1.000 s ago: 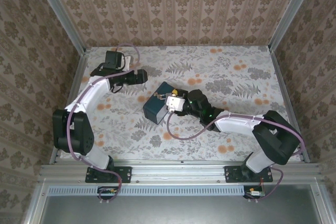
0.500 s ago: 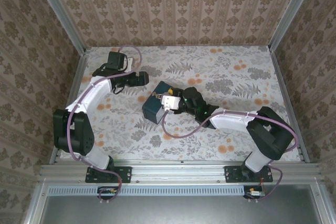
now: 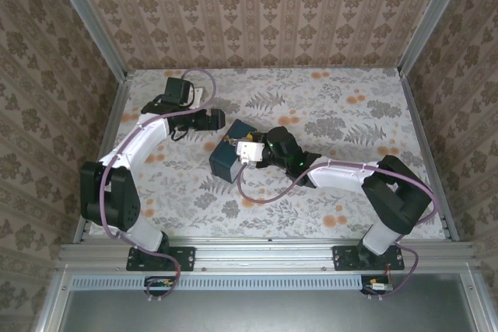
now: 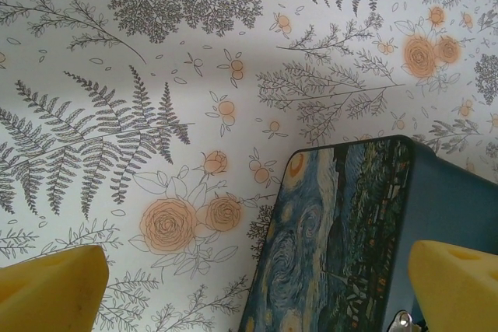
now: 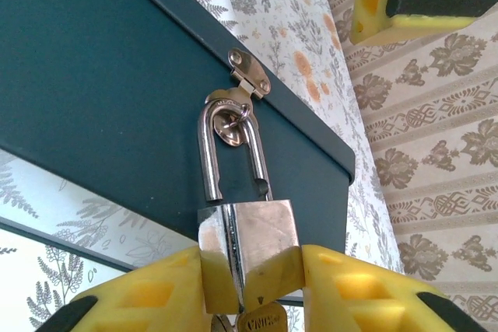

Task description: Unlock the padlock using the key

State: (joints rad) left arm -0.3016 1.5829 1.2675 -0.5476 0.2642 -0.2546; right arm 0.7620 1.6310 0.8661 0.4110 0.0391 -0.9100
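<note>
In the right wrist view a shiny metal padlock [image 5: 249,231] hangs by its shackle from the hasp [image 5: 249,74] of the blue painted tin box [image 5: 101,83]. The shackle's left leg ends just above the lock body. My right gripper [image 5: 249,285] is shut on the padlock, a yellow pad pressing each side of the body. The key [image 5: 264,320], a brass head with lettering, sticks out under the lock. My left gripper [image 4: 257,301] stands wide open over the box's painted lid [image 4: 327,246], one yellow fingertip [image 4: 50,289] on each side.
From above, the box [image 3: 224,159] lies mid-table on the floral cloth, with the left gripper [image 3: 215,120] just behind it and the right gripper [image 3: 247,150] at its right face. Patterned walls enclose the table on three sides. A purple cable [image 3: 264,196] loops in front of the box.
My right gripper has closed its jaws onto the padlock and shifted slightly left. The left arm has swung right, toward the box, staying open.
</note>
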